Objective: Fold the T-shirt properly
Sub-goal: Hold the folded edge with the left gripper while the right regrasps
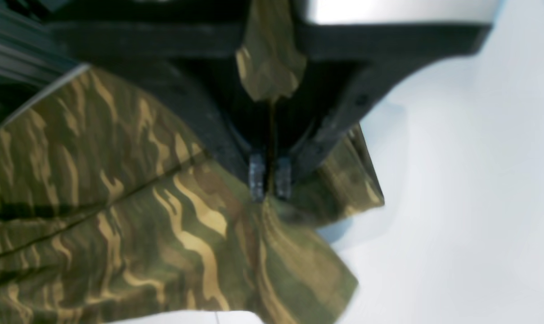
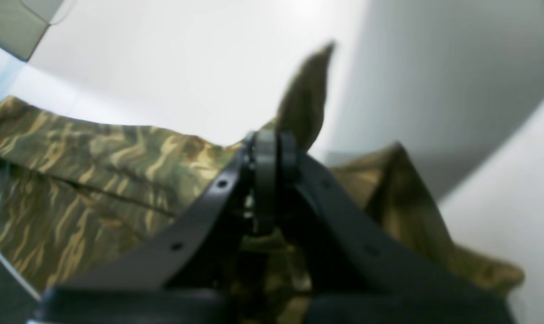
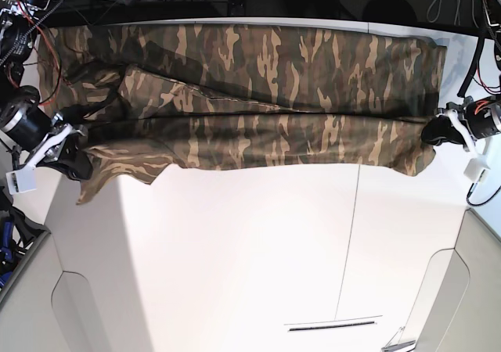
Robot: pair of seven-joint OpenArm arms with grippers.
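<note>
T-shirt point(image 3: 266, 94): camouflage cloth in brown, tan and dark olive. Spread as a long wide band across the far part of the white table point(image 3: 235, 250), running nearly from one side edge to the other. Folded lengthwise: an upper layer lies over the lower one, its near edge forming a fairly straight line across the table. At the base view's left end, cloth is bunched and rumpled, with a flap drooping toward the near side. Right end is flatter, corner slightly lifted. In the wrist views, a pinched tuft of fabric stands up at each end; a seam line crosses the cloth. Both views blurred.
</note>
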